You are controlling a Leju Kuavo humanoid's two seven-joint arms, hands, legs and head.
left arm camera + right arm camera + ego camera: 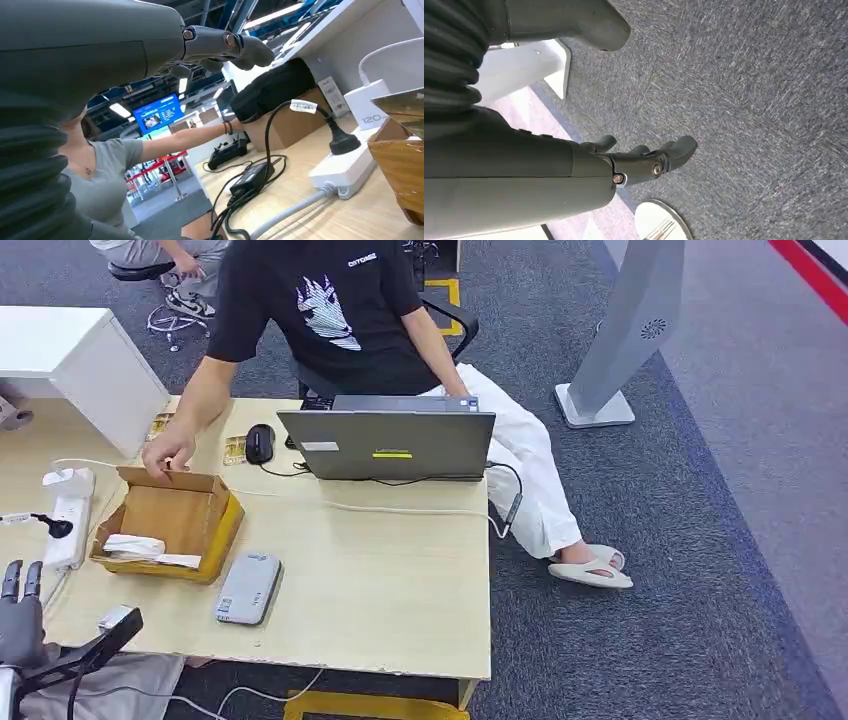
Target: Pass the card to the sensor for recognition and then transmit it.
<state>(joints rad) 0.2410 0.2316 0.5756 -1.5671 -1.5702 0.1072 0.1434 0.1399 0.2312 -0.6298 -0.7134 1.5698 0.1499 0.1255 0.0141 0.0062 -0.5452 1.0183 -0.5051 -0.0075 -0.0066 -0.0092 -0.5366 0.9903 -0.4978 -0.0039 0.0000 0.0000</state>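
Note:
White cards (150, 548) lie in an open cardboard box (222, 515) on the left part of the wooden table (380, 590). A flat grey sensor device (248, 587) lies just right of the box near the front edge. My left hand (20, 615) is raised at the table's front left corner, fingers apart and empty; in the left wrist view the left hand (220, 45) hovers above the table beside the box (400, 165). My right hand (639, 160) hangs over grey carpet, fingers loosely spread, holding nothing.
A seated person in a black shirt rests a hand (168, 455) on the box's far rim. A laptop (390, 445) and a mouse (260, 442) stand at the back. A white power strip (68, 515) with cables lies left of the box. A second person sits at my left (100, 170).

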